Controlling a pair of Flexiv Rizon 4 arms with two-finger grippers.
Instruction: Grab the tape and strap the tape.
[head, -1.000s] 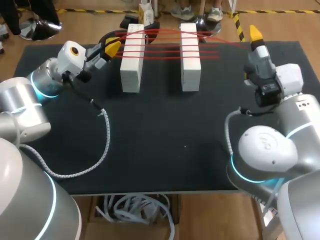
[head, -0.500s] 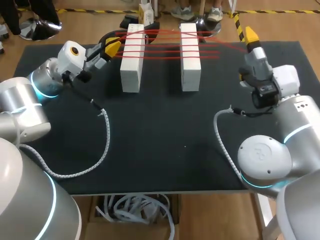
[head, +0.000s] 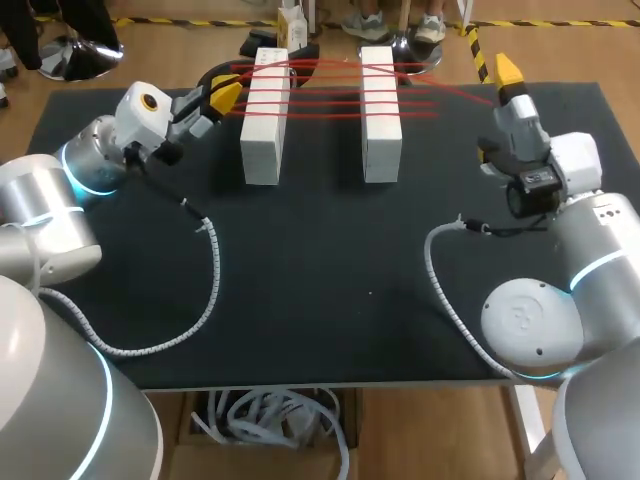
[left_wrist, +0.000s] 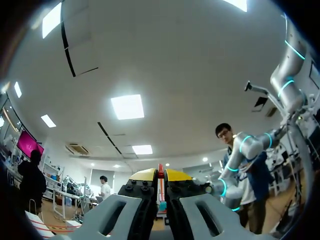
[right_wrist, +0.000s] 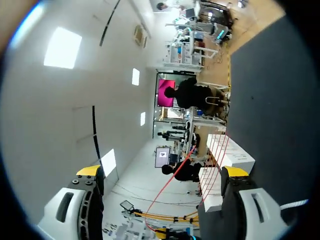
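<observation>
Red tape (head: 330, 85) runs in several strands across two white blocks (head: 265, 115) (head: 380, 112) at the far side of the black table. My left gripper (head: 222, 97) sits just left of the left block. In the left wrist view its yellow tips (left_wrist: 160, 176) are shut on a thin strip of the red tape (left_wrist: 160, 186). My right gripper (head: 506, 75) stands at the far right, pointing away, where one strand slants toward it. In the right wrist view this gripper (right_wrist: 162, 172) is wide open, and the red tape (right_wrist: 176, 175) passes loose between its fingers toward the blocks (right_wrist: 227, 152).
A dark curved object (head: 208, 75) lies behind my left gripper at the table's far edge. Ribbed cables hang from both arms over the mat, the left cable (head: 208, 275) and the right cable (head: 438, 285). The black mat (head: 320, 250) stretches bare in front of the blocks.
My right arm's wrist has shifted slightly left and its elbow has swung outward; its fingers stay wide apart. The left arm and the tape strands have not moved.
</observation>
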